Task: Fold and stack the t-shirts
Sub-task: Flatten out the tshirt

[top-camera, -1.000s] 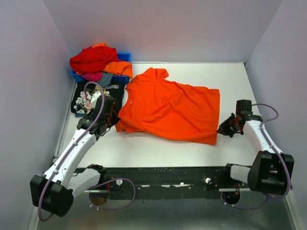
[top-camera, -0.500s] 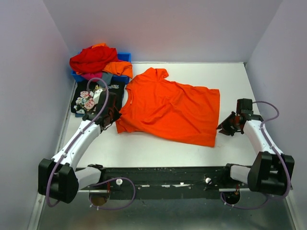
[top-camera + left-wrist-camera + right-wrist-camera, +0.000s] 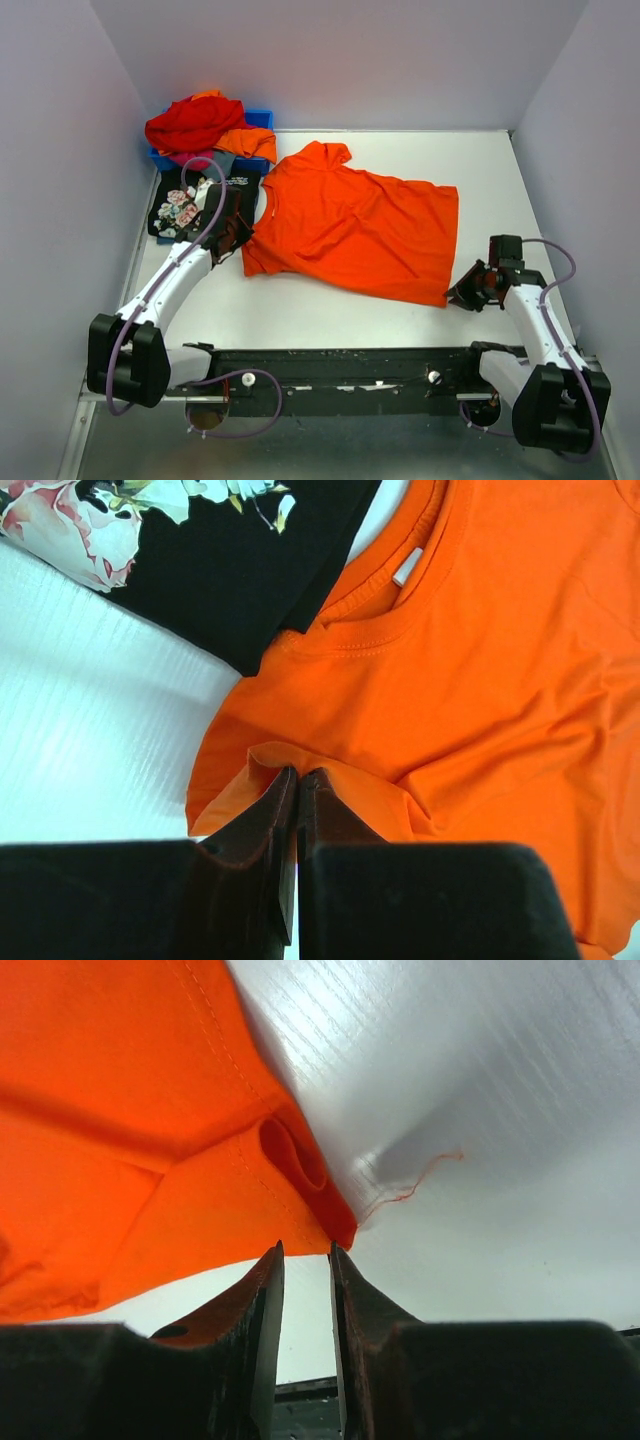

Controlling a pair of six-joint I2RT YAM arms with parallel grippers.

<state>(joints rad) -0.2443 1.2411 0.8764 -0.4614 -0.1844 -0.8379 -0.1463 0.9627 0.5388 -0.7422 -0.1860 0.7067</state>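
Across the bench we see the orange t-shirt lying flat, long axis left to right, left gripper pinched on its shoulder edge, right gripper slightly parted, empty, hem corner just ahead of its tips, so right arm's nearer.

white ribbed table carries a bright orange cloth tee between left claw and right claw, black rose-print tee beyond the left.
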